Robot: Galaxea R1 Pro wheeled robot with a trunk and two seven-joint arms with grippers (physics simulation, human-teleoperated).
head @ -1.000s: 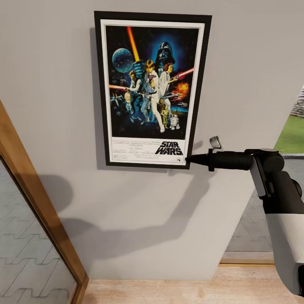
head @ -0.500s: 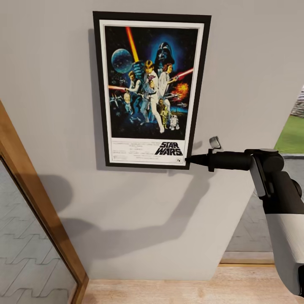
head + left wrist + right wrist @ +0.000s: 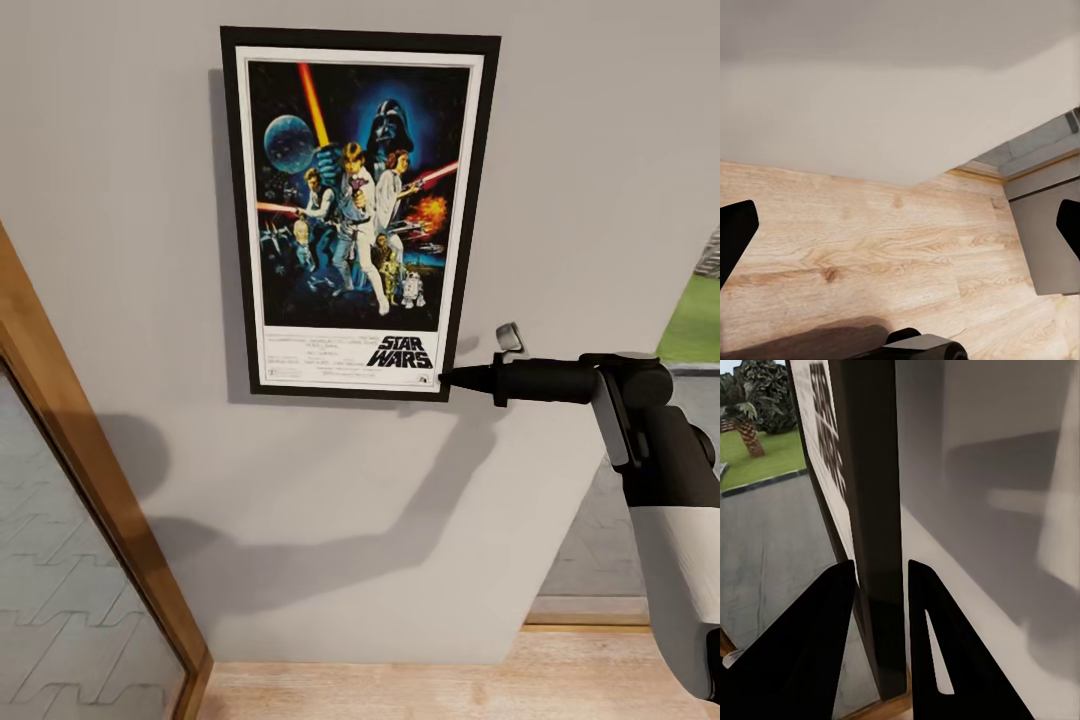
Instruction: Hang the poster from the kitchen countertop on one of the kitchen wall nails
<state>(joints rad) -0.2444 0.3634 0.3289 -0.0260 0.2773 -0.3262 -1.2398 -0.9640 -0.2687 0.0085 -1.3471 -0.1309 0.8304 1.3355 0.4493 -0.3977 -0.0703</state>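
Head view: the upright rectangular Star Wars film poster with its thin black frame, white border and dark blue artwork (image 3: pixel 358 212) is held just in front of the pale grey wall (image 3: pixel 120 150), its shadow falling on the wall along its left edge. The right gripper (image 3: pixel 447 377), black and tapering, reaches in sideways and meets the poster at its lower right corner (the white and black forearm fills the area below and to the right of the poster). A small grey metal tab (image 3: pixel 508 337) sticks up from the gripper just right of that corner. In the right wrist view the two black fingers (image 3: pixel 810 652) sit closed on either side of the poster's dark frame edge (image 3: pixel 879 547), clamping it. Left of the poster a slanted wooden door frame (image 3: pixel 95 470) borders a glass pane. Light wooden floor (image 3: pixel 400 690) lies below the poster. In the left wrist view the left gripper (image 3: pixel 900 225) is spread wide, holding nothing, above that wooden floor.
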